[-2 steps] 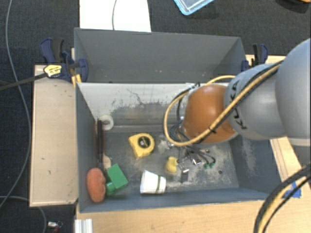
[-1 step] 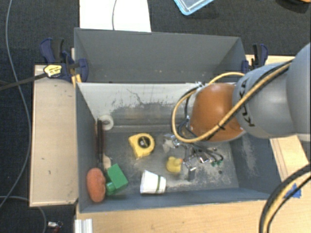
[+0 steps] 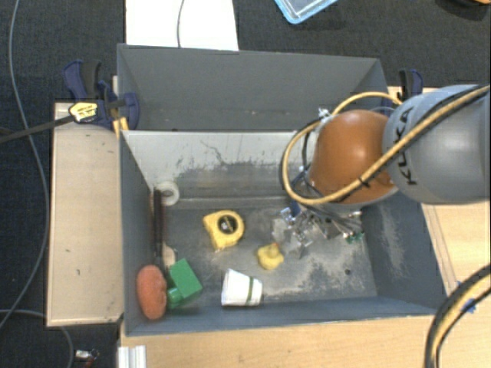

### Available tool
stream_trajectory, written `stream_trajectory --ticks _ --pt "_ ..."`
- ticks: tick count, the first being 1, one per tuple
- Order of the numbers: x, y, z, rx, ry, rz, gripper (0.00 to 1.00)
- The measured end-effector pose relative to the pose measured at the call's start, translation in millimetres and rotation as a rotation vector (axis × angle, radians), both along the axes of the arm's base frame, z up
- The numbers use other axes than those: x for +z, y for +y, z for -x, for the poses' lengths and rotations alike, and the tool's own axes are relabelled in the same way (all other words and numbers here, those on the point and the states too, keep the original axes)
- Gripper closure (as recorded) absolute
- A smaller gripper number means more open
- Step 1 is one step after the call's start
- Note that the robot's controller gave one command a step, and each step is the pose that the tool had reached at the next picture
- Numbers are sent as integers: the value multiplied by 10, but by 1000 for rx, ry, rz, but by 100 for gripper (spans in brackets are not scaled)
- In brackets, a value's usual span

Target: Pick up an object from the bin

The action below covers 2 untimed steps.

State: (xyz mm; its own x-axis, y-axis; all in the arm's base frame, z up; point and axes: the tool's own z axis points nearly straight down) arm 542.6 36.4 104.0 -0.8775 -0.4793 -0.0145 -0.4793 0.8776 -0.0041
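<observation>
The gripper [image 3: 298, 232] hangs low in the bin [image 3: 399, 274], and I judge this is the approach step. A small yellow lump [image 3: 269, 257] lies just beside it, at 7 o'clock. Whether the gripper is open or closed, I cannot tell. The next move needs centring over the lump, then descending.

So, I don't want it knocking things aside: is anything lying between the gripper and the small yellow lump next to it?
Nothing visible does. The gripper is right beside the small yellow lump, with only bare bin floor between them. The yellow tape measure and the white cup lie off to the side.
</observation>
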Motion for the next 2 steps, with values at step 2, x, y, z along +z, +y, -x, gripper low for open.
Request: stream_trajectory --ticks 2 --pt "0 0 0 0 0 0 0"
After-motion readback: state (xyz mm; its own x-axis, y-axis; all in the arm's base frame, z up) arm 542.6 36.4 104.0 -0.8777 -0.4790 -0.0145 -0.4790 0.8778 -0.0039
